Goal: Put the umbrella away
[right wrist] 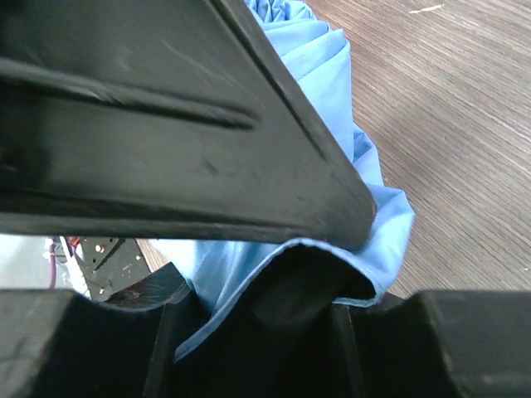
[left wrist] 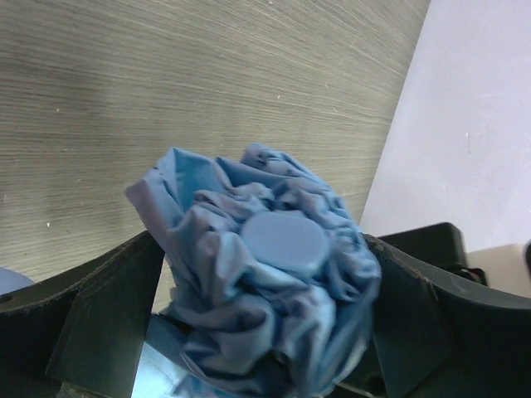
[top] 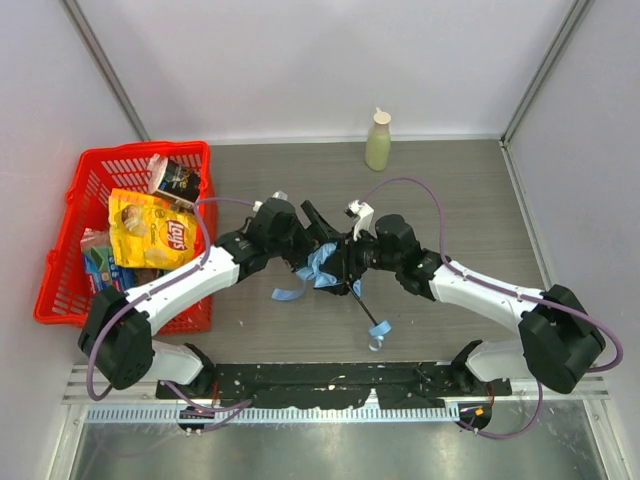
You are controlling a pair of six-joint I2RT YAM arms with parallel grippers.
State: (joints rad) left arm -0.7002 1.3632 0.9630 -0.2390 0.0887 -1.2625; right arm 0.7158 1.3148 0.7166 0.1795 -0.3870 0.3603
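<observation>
Umbrella: the umbrella (top: pixel 325 265) is held up above the middle of the table (top: pixel 470 200), between the two robot hands, near the middle of the top picture.
Cloth: the blue cloth is bunched up in a crumpled ball. It is not spread out, but it is not neat either.
Shaft: the thin black shaft (top: pixel 368 308) sticks out toward the lower right, with the small handle (top: pixel 380 331) at its end. It looks like it has not been pushed in.
Strap: the blue strap (top: pixel 290 294) hangs loose at the lower left of the cloth. It is not wrapped around anything.
Left gripper: the left gripper (top: pixel 312 240) has its fingers (left wrist: pixel 99 307) wide apart. The cloth ball sits between them and brushes both sides, but it looks puffy, not squeezed.
Right gripper: the right gripper (top: pixel 352 255) looks closed on a fold of the blue cloth. In its own camera the cloth is pinched between its two black fingers.
Basket: the red basket (top: pixel 60 270) is at the left of the top picture, with a yellow chip bag (top: pixel 152 228) and other packs inside. The umbrella is well apart from it.
Bottle: a pale green bottle (top: pixel 378 143) stands at the top, by the back wall.
Done: I think only the folding down is done.
Left to do: tidy the cloth, push in the shaft, wrap the strap, then put the umbrella away, maybe in the basket.
</observation>
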